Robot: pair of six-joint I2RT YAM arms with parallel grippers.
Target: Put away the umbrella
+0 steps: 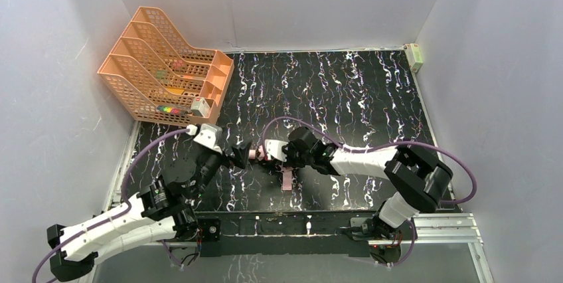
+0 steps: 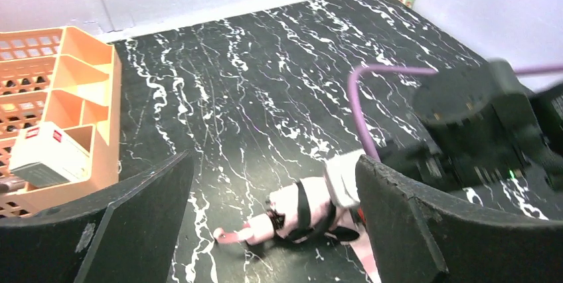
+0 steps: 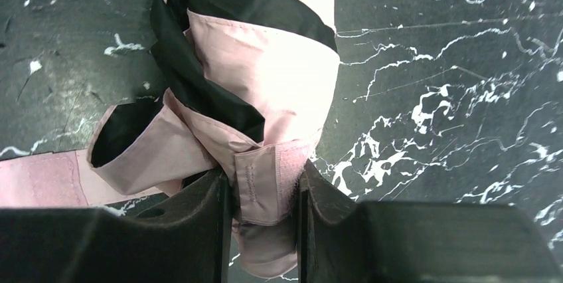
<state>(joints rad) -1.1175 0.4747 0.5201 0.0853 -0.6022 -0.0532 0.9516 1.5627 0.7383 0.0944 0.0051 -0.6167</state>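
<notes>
Right gripper (image 3: 264,193) pinches the bundled pink-and-black umbrella (image 3: 265,77) by its strap, left gripper (image 2: 275,163) gaping empty at nine o'clock.

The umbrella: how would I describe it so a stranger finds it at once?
On the black marbled table, look at the front middle. The umbrella is there, a small folded bundle. Only it is pale pink and black cloth; the orange rack stands back left.
</notes>
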